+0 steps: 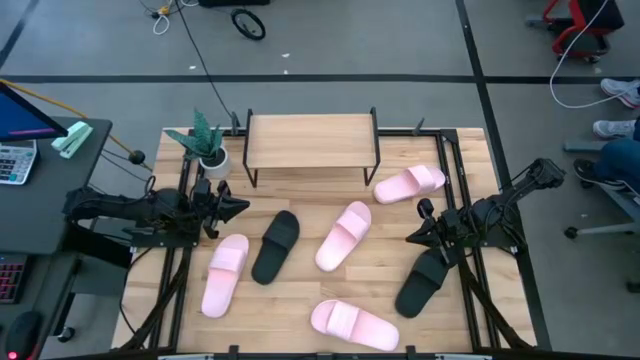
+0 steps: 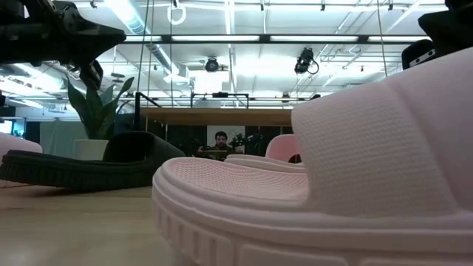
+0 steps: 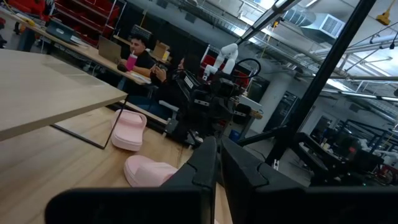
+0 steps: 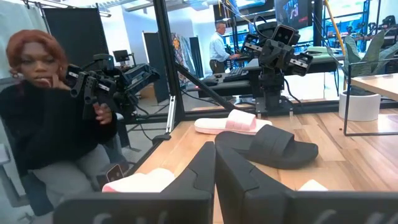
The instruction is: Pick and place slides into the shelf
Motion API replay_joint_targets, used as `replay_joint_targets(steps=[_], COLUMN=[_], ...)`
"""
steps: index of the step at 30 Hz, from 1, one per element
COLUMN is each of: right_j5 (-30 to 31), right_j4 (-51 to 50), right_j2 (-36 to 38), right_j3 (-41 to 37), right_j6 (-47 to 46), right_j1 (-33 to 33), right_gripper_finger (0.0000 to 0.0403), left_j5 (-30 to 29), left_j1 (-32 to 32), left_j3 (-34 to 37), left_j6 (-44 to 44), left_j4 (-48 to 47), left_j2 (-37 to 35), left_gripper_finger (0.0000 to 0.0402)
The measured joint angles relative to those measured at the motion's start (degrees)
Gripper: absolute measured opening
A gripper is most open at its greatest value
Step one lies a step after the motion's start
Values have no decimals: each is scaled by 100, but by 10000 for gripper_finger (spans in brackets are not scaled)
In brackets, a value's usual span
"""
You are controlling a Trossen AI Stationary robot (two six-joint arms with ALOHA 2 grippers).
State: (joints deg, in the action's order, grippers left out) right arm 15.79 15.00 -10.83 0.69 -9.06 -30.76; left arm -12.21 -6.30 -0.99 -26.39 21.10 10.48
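Wooden tabletop [image 1: 300, 290] planks carry all six slides, and the shelf [image 1: 311, 140] stands at the far edge with nothing on its light top board. What lies under that board cannot be seen from above.

At the table's left side the left gripper [image 1: 237, 207] hovers with its fingers pressed together and nothing between them. A pale pink slide [image 1: 224, 274] lies just beside it, toward the near edge, and a black slide [image 1: 276, 246] lies next to that one, a little farther toward the middle. A potted plant [image 1: 209, 140] stands close behind this gripper, at the shelf's left end.

Over at the right side, the right gripper [image 1: 415, 238] is likewise closed and empty. The second black slide [image 1: 424, 281] begins right under it and runs toward the near edge, partly covered by the arm. A pink slide [image 1: 343, 236] lies near its fingertips toward the middle, another pink slide [image 1: 409, 184] sits behind it near the shelf's right leg, and the fourth pink slide [image 1: 353, 324] lies near the front edge.

From table height, one pink slide [image 2: 318, 192] fills most of the frame, cut off at the edges and hiding the shelf's lower part.
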Motion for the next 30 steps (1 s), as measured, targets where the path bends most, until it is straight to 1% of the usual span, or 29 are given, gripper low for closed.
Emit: replay_joint_targets(steps=[5, 14, 18, 20, 22, 23, 27, 30], right_j5=[0, -1, -1, 0, -1, 0, 0, -2], right_j4=[1, 2, 1, 1, 0, 0, 2, 0], right_j2=[2, 0, 1, 1, 1, 2, 1, 1], right_j3=[0, -1, -1, 0, -1, -2, -1, 0], right_j6=[0, 0, 0, 0, 0, 0, 0, 0], right_j1=[0, 0, 0, 0, 0, 0, 0, 0], right_gripper_finger=[14, 14, 14, 14, 14, 14, 14, 14], left_j5=[0, 0, -4, -303, -663, -728, -728, -730], left_j1=[1, 1, 1, 3, 14, 15, 4, 4], left_j3=[2, 2, 0, 4, -4, -3, 0, 2], left_j6=[1, 2, 2, -39, 155, 322, 1076, 1392], left_j4=[2, 2, 2, 216, 286, 263, 176, 172], left_j2=[0, 0, 0, 6, -13, -8, 2, 1], left_gripper_finger=[36, 24, 25, 29, 32, 33, 36, 32])
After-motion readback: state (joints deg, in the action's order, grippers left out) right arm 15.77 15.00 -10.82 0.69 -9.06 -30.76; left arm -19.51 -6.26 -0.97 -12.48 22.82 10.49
